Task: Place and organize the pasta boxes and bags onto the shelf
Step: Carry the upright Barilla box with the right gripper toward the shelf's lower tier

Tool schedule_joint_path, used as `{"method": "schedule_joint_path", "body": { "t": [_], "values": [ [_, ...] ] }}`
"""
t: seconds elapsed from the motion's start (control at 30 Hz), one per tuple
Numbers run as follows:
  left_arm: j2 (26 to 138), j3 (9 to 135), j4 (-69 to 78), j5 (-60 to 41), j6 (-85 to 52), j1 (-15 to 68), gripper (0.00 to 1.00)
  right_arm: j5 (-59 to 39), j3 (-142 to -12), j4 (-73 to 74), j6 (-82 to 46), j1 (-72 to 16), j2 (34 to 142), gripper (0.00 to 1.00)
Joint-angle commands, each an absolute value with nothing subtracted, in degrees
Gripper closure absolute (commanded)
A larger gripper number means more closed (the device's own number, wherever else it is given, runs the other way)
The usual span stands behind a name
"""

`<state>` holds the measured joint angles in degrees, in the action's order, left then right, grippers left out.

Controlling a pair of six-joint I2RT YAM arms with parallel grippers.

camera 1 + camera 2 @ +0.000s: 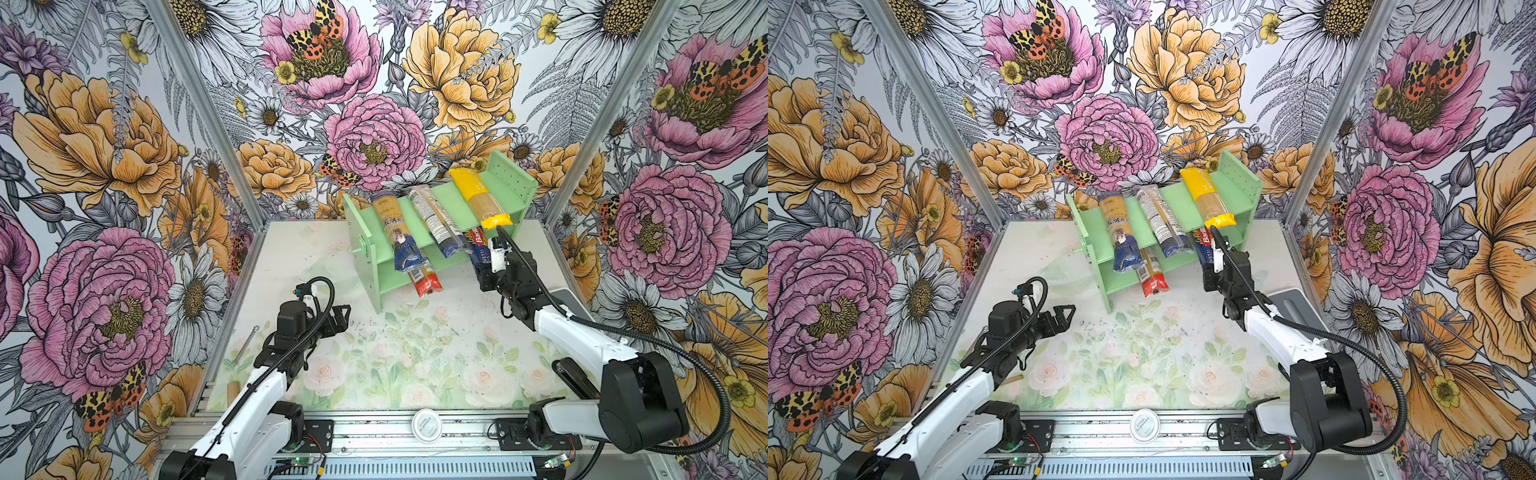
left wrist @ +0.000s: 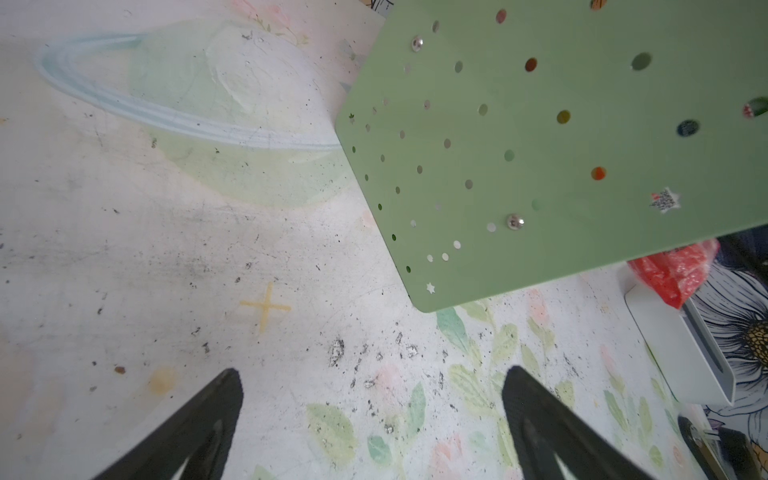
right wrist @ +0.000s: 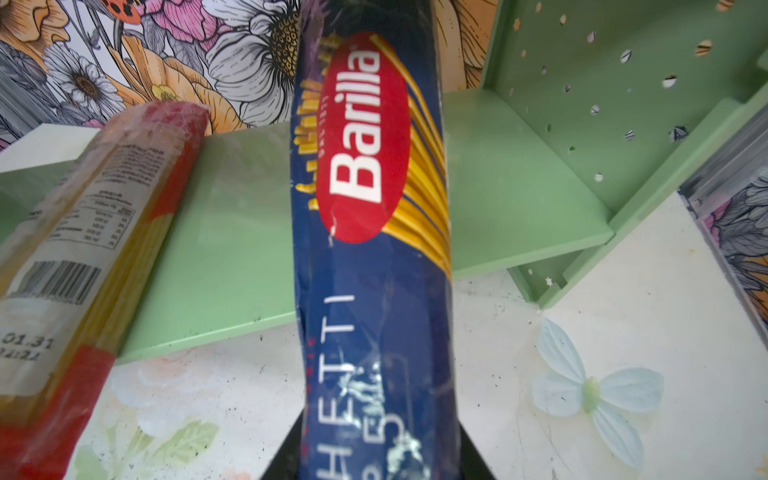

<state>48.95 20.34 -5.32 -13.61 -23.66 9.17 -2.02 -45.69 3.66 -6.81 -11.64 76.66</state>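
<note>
Right gripper is clamping the near end of the dark-blue Barilla pack, jaws narrowed on it. The pack is pointing into the mint-green shelf and lying over the lower board, between the red pack and the right side panel. Near half is hanging out over the table. Far tip is running out of the wrist view, so whether it is touching anything is unclear.

Left gripper is hovering over the table beside the shelf's left panel, jaws wide, holding nothing.

The top board is carrying two clear packs and the yellow pack, all lying front to back and overhanging the front edge. The red pack is sitting on the lower board and also sticking out.

Step in hand, judged: sliding the Barilla pack into the lower tier. To do it well:
- Keep the pack level with the board and push straight in, parallel to the red pack.
- Stay low: the yellow pack's end is hanging just above the gripper, and a lift could tip it off.
- Let go only once most of the length is resting on the board, or it may seesaw out.
</note>
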Motion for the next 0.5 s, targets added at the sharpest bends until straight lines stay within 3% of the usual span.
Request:
{"method": "schedule_joint_path", "body": {
  "t": [0.0,0.47],
  "values": [
    [48.1,21.0,-4.75,-13.89,-22.76,8.57,0.01,-3.29,-50.65,17.46,-7.63,-11.26,76.69,1.0],
    [48.17,20.48,-4.57,-13.89,-22.59,8.17,0.01,-6.56,-51.86,22.45,-6.73,-10.94,81.18,1.0]
  ]
}}
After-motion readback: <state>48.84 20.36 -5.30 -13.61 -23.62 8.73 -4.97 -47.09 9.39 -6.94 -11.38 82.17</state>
